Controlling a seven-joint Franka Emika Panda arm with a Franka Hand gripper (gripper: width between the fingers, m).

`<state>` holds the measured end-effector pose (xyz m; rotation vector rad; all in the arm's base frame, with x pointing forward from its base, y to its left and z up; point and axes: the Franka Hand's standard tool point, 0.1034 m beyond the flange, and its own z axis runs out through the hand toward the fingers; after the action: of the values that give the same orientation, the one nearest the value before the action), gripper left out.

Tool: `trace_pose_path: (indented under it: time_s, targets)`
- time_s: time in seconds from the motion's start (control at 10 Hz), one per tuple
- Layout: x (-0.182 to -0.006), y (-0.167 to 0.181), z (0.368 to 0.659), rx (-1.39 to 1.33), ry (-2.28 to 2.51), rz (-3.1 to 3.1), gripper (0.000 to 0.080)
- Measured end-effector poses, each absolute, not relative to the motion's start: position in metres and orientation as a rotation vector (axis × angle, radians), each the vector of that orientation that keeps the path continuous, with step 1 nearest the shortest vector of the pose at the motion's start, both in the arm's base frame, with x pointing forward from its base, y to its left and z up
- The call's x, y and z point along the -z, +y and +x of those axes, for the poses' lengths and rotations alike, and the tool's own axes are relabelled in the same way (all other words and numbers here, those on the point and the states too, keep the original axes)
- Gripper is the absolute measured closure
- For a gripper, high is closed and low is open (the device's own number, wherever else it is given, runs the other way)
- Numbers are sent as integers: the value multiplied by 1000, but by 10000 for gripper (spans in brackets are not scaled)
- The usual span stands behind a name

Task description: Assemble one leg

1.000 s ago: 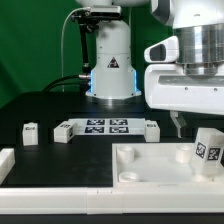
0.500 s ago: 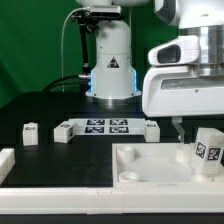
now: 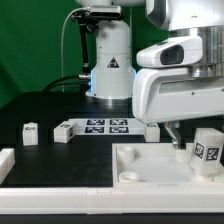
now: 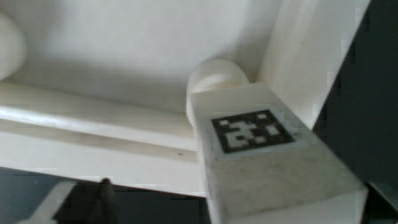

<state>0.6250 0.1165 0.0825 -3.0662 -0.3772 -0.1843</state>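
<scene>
The leg (image 3: 207, 149) is seen standing upright at a corner of the large white square piece (image 3: 150, 170), at the exterior view's right. In the wrist view the leg (image 4: 258, 140) is shown close, marker face up. The hand (image 3: 177, 140) is held just beside it, not touching. How far its fingers are spread cannot be told.

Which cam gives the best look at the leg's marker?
Wrist view: the leg fills much of the frame, with its marker whole, close and facing the camera. The exterior view shows the leg only small at its right edge, the marker tiny.
</scene>
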Motion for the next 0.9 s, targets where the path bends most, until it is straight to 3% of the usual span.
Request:
trace_pose_path:
  time_s: [0.1,0.2,0.5,0.9]
  targets:
    - [-82,116,625,184,-377,-3066,433]
    - [-82,117,625,184,-377,-3066,509]
    - [-82,117,625,180,-240,-3071,509]
    - [-81,116,624,198,605,-2995,509]
